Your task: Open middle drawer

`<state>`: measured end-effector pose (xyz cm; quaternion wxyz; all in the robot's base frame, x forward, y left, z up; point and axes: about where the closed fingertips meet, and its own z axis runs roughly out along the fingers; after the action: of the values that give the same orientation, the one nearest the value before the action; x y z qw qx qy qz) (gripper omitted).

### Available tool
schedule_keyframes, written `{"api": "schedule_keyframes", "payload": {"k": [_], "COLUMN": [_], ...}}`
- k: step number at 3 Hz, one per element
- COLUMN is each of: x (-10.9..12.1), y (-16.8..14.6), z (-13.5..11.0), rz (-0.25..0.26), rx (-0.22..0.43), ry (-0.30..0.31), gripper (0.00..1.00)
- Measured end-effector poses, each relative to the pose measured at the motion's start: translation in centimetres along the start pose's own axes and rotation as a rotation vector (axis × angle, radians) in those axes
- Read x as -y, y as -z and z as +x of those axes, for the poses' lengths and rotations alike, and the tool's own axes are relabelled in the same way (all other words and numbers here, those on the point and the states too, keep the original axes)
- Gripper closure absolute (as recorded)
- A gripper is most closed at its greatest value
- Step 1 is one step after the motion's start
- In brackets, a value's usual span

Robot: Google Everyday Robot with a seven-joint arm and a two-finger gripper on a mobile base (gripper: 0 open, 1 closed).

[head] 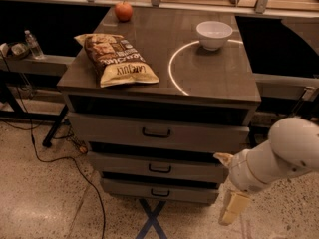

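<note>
hand (223,188) beside right end of closed middle drawer (158,168), fingers (233,209) apart

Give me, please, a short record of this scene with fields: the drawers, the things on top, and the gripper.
cabinet: grey, three drawers, all look shut
middle drawer: shut, nothing touching its black bar handle
on top: chip bag front left; apple back left; white bowl back right
gripper: low, to the right of the cabinet, beside the drawers' right ends, well apart from the handle
floor: black cable at left; blue tape cross under the cabinet
</note>
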<state>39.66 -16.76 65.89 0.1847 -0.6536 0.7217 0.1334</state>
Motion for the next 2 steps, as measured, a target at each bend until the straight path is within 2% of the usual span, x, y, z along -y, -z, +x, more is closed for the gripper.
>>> {"api": "schedule_keyframes", "payload": {"k": [1,2], "x": [0.8,2.5], "y": [-5.0,-11.1], "z": [0.8,1.6], "rz": [-0.018,0.008], "rx": [0.048,0.087], "ry": [-0.002,0.054], "gripper": [0.00,0.00]}}
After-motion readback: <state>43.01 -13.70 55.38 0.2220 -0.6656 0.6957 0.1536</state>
